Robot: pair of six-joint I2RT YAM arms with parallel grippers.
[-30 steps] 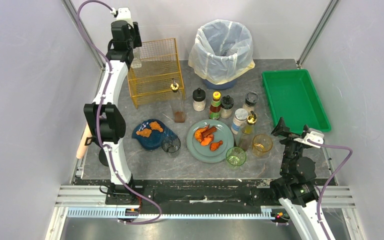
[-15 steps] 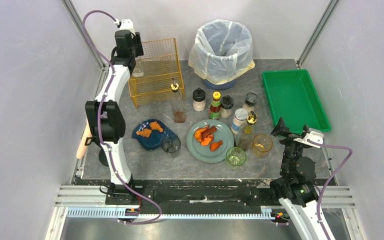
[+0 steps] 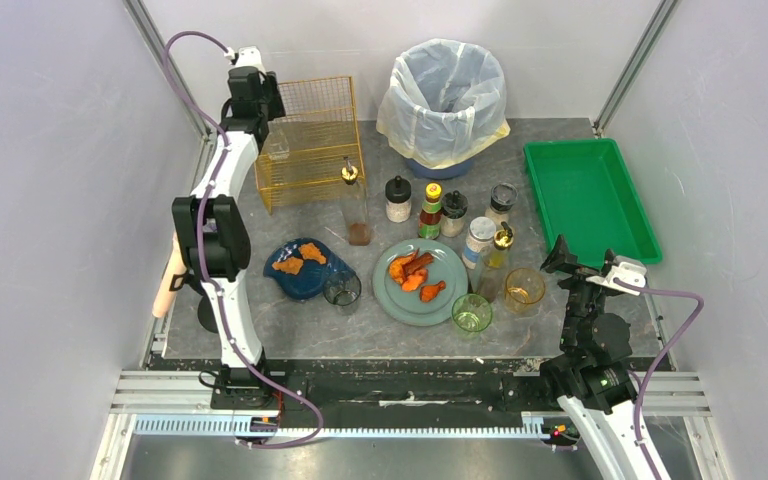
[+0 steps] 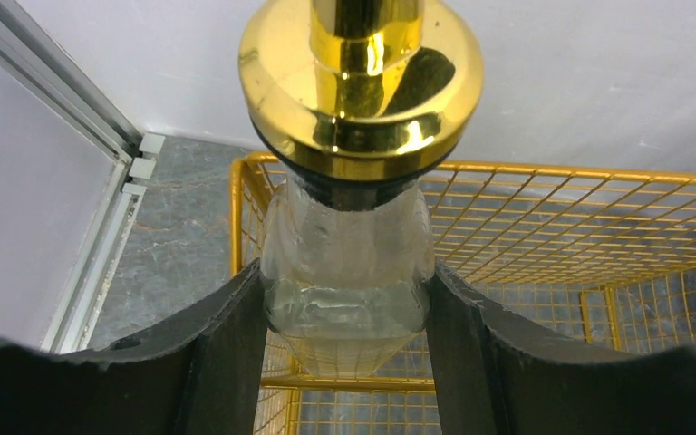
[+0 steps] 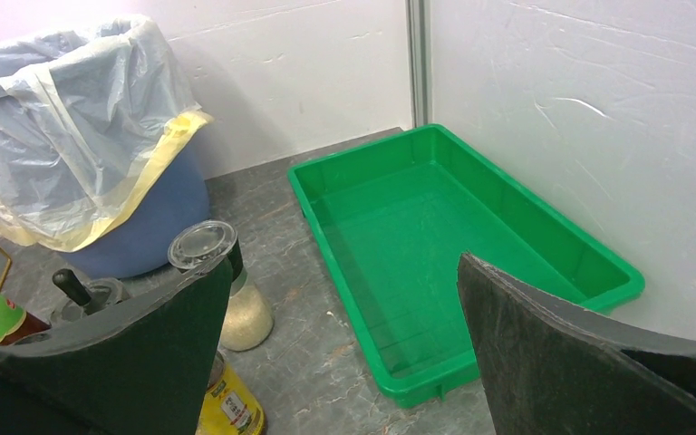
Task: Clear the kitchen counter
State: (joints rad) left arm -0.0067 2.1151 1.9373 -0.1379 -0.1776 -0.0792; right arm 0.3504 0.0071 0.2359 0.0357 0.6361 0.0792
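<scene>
Left wrist cam: left gripper (image 4: 344, 362) squeezes the glass bottle (image 4: 344, 236) below its gold cap (image 4: 362, 82), looks slick and fragile; right gripper (image 5: 344, 299) is wide open.

Glossy gold metal caps the clear bottle (image 4: 344, 299); the basket (image 4: 544, 217) is wire, the kitchen counter (image 4: 181, 227) matt.

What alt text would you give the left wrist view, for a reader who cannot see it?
The left gripper has its two black fingers closed on a clear glass bottle topped by a shiny gold metal cap. Behind the bottle stands a yellow wire basket on the dark grey marbled counter, against a white wall.
</scene>
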